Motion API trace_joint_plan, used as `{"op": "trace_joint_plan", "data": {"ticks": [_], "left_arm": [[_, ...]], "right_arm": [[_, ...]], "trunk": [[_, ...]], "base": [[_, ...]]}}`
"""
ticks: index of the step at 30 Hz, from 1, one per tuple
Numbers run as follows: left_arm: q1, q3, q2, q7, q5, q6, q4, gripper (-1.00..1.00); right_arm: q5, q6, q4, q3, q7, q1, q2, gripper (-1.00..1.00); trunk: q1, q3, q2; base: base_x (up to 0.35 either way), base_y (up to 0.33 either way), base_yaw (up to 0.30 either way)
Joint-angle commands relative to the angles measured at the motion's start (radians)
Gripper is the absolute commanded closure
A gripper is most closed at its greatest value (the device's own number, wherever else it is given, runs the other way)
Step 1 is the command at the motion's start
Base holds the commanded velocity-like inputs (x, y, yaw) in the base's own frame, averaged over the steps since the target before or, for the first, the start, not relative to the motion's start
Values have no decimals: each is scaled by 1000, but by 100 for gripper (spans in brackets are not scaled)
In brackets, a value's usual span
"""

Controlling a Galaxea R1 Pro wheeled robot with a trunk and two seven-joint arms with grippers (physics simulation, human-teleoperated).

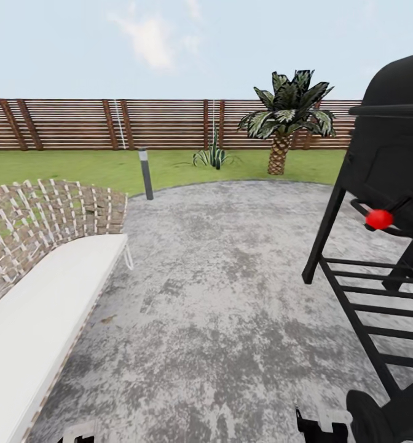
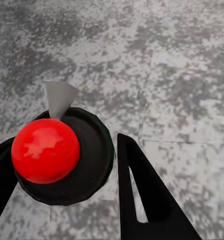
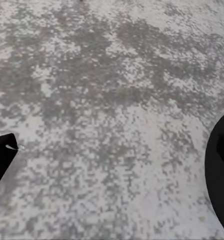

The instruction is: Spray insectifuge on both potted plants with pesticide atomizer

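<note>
Two black fingers of the left pincer (image 2: 72,195) grip the dark-green pesticide atomizer (image 2: 67,155) with its red-spotted top above grey paving, so carrying is underway; next comes finding the plants; the right pincer's state is unclear.

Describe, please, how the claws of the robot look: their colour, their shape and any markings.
Both claws are plain matte black. The left claw has flat, wedge-like fingers that taper to a point, and one of them has a long narrow slot cut through it. Of the right claw, one black fingertip is in view, with a tiny pale mark near its tip.
</note>
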Motion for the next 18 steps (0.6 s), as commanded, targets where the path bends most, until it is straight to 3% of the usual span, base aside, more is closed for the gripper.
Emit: {"op": "trace_joint_plan", "data": {"ticks": [1, 18], "left_arm": [[-1, 3, 0, 7, -11, -4, 2, 100], [-1, 3, 0, 7, -11, -4, 2, 100]], "right_arm": [[11, -3, 2, -5, -6, -1, 0, -100], [11, -3, 1, -5, -8, -1, -2, -100]], "trunk": [[0, -1, 0], [0, -1, 0]], "base": [[339, 8, 0], [339, 1, 0]]}}
